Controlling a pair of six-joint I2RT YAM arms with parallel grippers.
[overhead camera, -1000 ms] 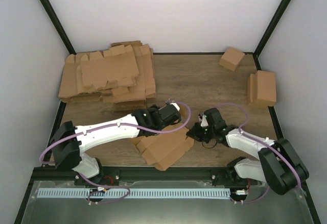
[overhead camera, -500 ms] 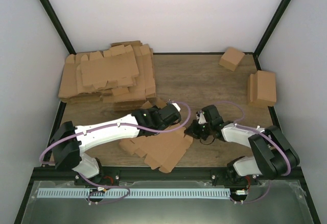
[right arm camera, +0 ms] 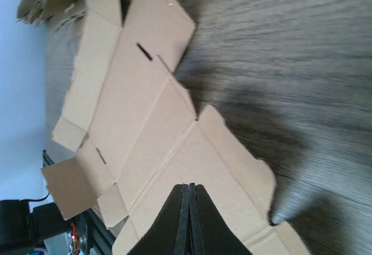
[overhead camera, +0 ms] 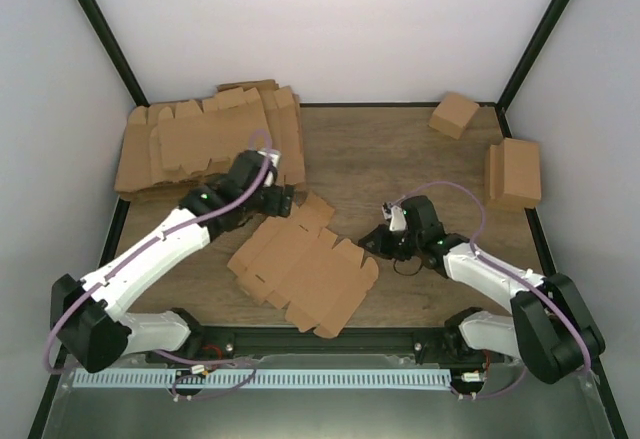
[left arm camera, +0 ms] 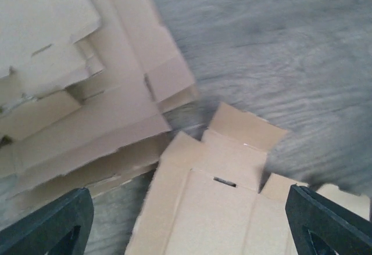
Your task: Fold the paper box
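At the middle of the desk (overhead camera: 420, 159), toward its near edge, you had one paper box (overhead camera: 305, 264), lying flat and unfolded, its tabbed flaps spread out and its long side running diagonally from far left to near right. Around it you could count one untidy pile of flat blanks (overhead camera: 210, 149) in the far left corner, too overlapped to number sheet by sheet, and two folded boxes on the right: one small cube-like box (overhead camera: 454, 114) at the far right corner and one larger folded box (overhead camera: 515, 172) against the right edge, well apart from the sheet. You had two arms at work. Your left end effector (left arm camera: 186, 229) stood wide open, holding nothing, its fingers (left arm camera: 46, 226) spread at either side of the wrist view; it hung over the sheet's far left end, just beside the near edge of the pile. Your right end effector (right arm camera: 187, 203) was closed, fingers pressed together with nothing visible between them, pointing across the sheet from its right-hand edge. Whether those tips touched the cardboard, you could not tell from these views.
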